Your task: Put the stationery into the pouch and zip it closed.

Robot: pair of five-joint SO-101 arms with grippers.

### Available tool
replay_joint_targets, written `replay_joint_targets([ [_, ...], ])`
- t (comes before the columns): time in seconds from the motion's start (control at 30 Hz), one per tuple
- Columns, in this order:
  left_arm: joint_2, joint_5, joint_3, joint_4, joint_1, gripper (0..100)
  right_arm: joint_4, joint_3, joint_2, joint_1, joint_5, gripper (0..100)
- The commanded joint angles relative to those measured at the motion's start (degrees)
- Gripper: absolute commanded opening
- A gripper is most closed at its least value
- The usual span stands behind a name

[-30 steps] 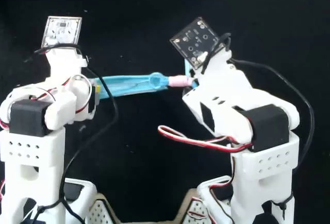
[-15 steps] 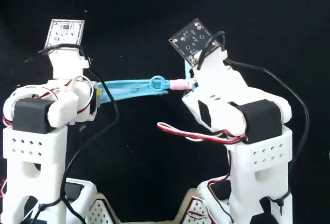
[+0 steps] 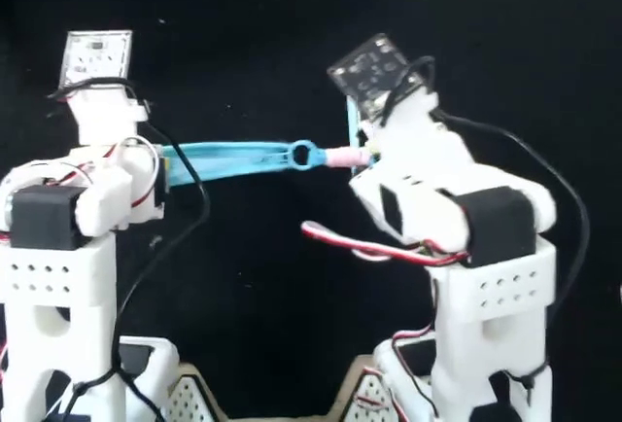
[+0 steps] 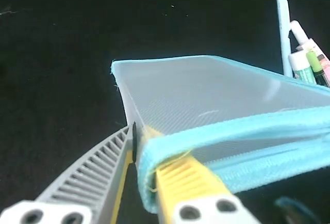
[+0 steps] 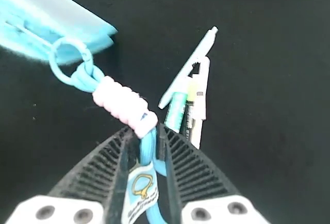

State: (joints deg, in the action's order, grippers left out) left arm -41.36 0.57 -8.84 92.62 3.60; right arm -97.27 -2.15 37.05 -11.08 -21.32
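Left gripper (image 4: 140,142) clamped on the pouch (image 4: 206,95), right gripper (image 5: 144,131) pinching the pull (image 5: 122,106) — I'd draw it level, tension steady — pens (image 5: 188,97) lie outside.

Your light is even and fairly bright, with a soft sheen on the pouch (image 4: 221,92) and shadows lost on the black table (image 3: 253,325).

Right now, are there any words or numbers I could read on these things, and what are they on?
Tag held in the right tool: a yellow ring drawing with tiny print under it, too small to read.
Pens: coloured labels, print too blurred to read.
Pouch: no words or numbers that I can see.
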Motion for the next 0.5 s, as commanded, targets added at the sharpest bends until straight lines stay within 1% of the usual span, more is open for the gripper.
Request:
replay_joint_targets([
  [0.0,-0.5,-0.2,2.1,-0.7,2.7,3,1.1,3.0,1.5,6.4,-2.7,1.1],
  [0.1,-0.4,2.0,2.3,-1.0,2.6,3,1.1,1.0,1.5,6.0,-2.8,1.1],
  [0.2,0.0,4.7,2.4,-1.8,2.2,3,1.2,-0.8,1.5,3.3,-2.4,1.1],
  [0.27,0.0,5.0,2.2,-1.8,-0.4,3,1.0,-0.4,1.5,1.6,-2.1,1.1],
  [0.33,0.0,5.0,2.2,-1.7,-2.8,3,0.4,1.4,1.5,0.8,0.4,1.5],
  [0.4,0.0,4.7,2.7,-1.7,-4.4,3,-1.8,4.3,1.5,0.5,2.4,5.8],
  [0.47,0.0,4.7,2.6,-2.0,-4.8,3,-3.8,7.3,1.5,0.5,3.5,13.6],
])
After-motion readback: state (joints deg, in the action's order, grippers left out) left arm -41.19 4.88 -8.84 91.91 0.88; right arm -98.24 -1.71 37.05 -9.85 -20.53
